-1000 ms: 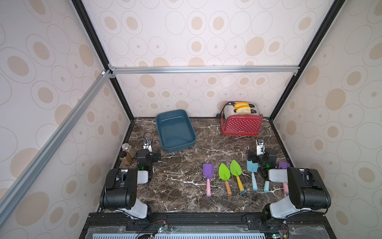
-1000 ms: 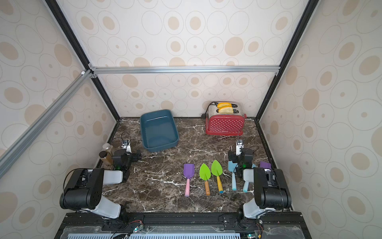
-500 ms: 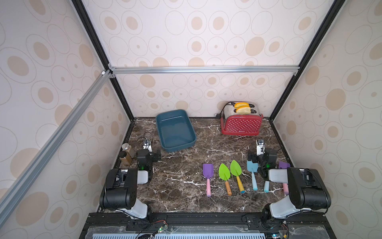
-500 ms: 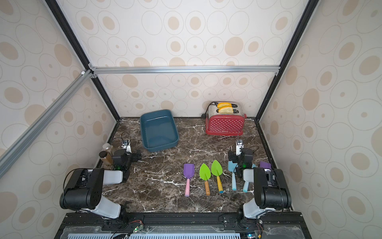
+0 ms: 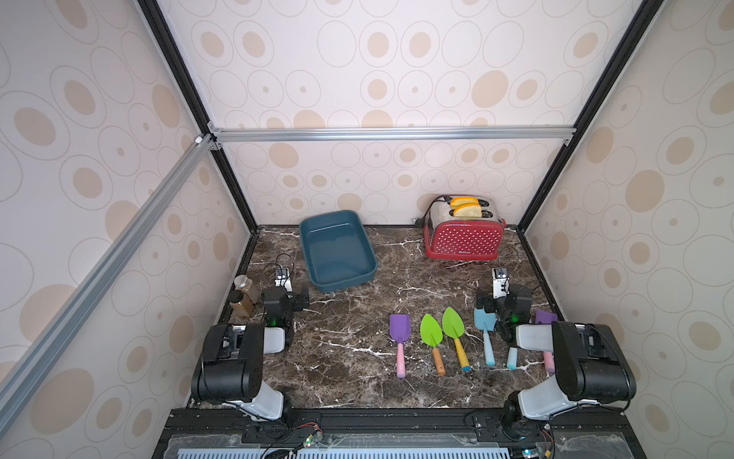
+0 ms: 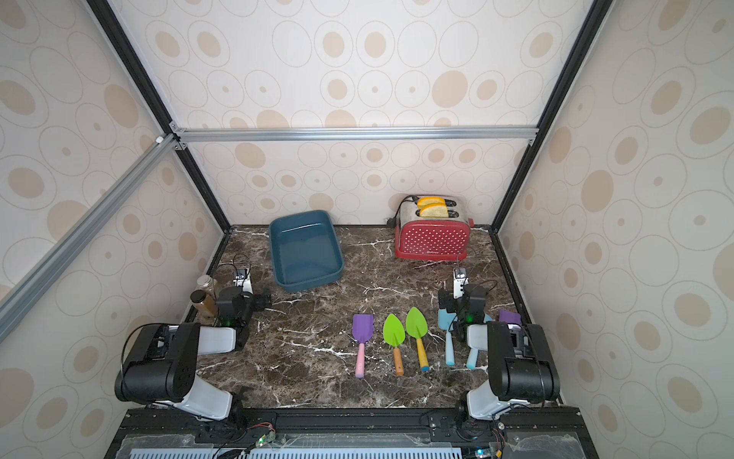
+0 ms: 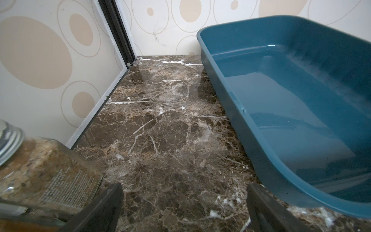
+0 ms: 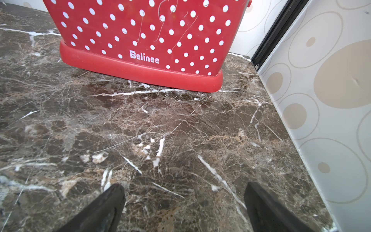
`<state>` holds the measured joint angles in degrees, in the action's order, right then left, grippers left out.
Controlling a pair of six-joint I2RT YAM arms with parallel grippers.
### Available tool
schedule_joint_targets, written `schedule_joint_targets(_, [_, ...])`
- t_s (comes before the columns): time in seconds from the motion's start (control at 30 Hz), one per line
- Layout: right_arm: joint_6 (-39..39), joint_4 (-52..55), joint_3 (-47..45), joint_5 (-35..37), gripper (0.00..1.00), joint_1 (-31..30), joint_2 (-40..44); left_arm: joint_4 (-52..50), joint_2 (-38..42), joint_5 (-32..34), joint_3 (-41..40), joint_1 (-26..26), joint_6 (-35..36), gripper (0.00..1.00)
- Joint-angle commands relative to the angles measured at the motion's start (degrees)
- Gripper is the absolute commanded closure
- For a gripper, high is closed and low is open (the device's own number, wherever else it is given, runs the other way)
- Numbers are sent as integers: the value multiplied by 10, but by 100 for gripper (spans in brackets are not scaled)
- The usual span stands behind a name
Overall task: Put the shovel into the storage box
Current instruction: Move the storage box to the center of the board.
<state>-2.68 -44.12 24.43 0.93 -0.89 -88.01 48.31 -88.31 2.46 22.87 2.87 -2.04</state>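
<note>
Several toy shovels lie side by side on the marble top near the front right: a purple one [image 5: 399, 341], two green ones [image 5: 432, 337] [image 5: 454, 332], and blue ones [image 5: 485, 330] partly under my right arm. The teal storage box [image 5: 337, 248] [image 6: 304, 248] stands empty at the back left. My left gripper [image 7: 185, 187] is open over bare marble, with the storage box's rim [image 7: 230, 94] close beside it. Over bare marble in front of the toaster, my right gripper [image 8: 184, 187] is open too. Neither holds anything.
A red dotted toaster [image 5: 462, 238] [image 8: 140, 40] with bread slices stands at the back right. Two glass jars [image 5: 242, 296] [image 7: 46, 170] sit against the left wall beside my left gripper. Enclosure walls close in the left, right and back sides.
</note>
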Motion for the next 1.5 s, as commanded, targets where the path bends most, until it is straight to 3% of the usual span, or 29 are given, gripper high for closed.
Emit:
schedule_joint_targets(0.0, [-2,3,3,-5,0,2,-1,-5,-1,-5,17,-2,7,1])
schedule_joint_targets(0.37, [-3,3,2,-5,0,2,0,-4,0,-5,16,-2,7,1])
schedule_joint_targets(0.47, [-3,-4,1,1,0,1,2,-3,3,3,17,-2,5,7])
schedule_joint_targets(0.63, [5,67,16,45,0,-6,57,-85,75,27,29,-2,-4,11])
schedule_joint_targets(0.8, [-30,181,73,154,1,-84,106,-250,166,64,83,-1,-59,14])
schedule_joint_targets(0.93, [6,290,138,139,2,-114,132,-351,187,38,155,-2,-109,14])
schedule_joint_targets(1.2, [50,482,240,101,2,-199,167,-616,57,-141,432,-2,-155,17])
schedule_joint_targets(1.47, [63,552,254,80,0,-251,218,-725,-109,-208,596,-2,-156,24])
